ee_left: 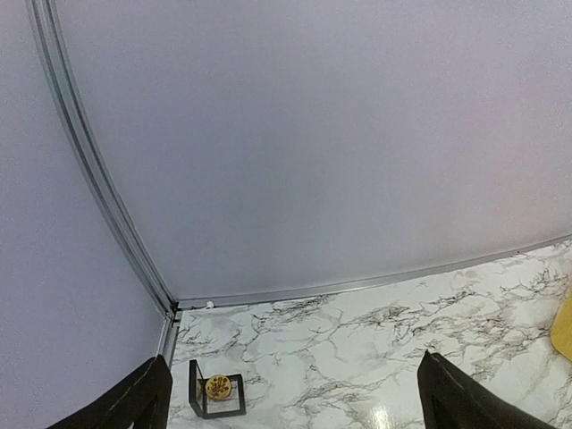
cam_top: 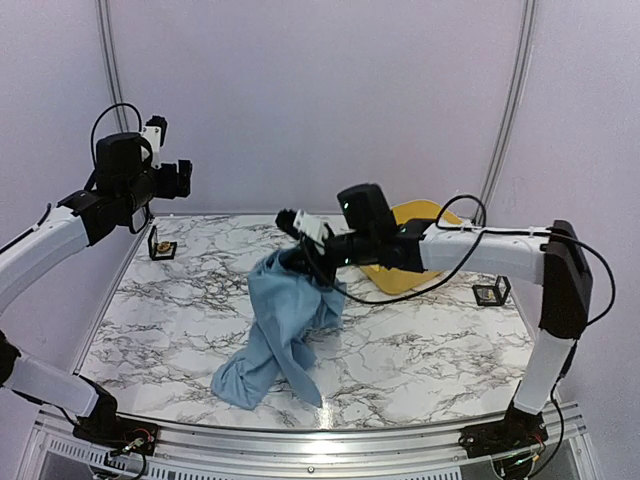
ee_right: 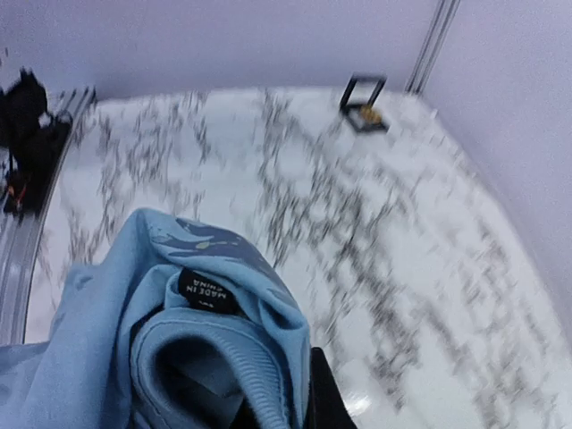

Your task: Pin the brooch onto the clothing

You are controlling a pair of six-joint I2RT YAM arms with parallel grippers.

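Note:
The clothing, a light blue T-shirt [cam_top: 285,320], hangs bunched from my right gripper [cam_top: 303,258] over the middle of the table, its lower end resting on the marble. In the right wrist view the shirt [ee_right: 98,313] fills the lower left, collar and a black label showing, and my right gripper [ee_right: 264,398] is shut on the collar fabric. The printed front is mostly hidden in the folds. A small golden brooch [ee_left: 217,387] sits in a black frame stand [cam_top: 162,246] at the far left; it also shows in the right wrist view [ee_right: 366,113]. My left gripper [cam_top: 184,178] is open and empty, raised high [ee_left: 295,402].
A yellow bowl [cam_top: 425,215] lies at the back right behind my right arm. A second black frame stand [cam_top: 490,291] sits at the right edge. The marble table [cam_top: 420,350] is bounded by pale walls and a metal rail at the front.

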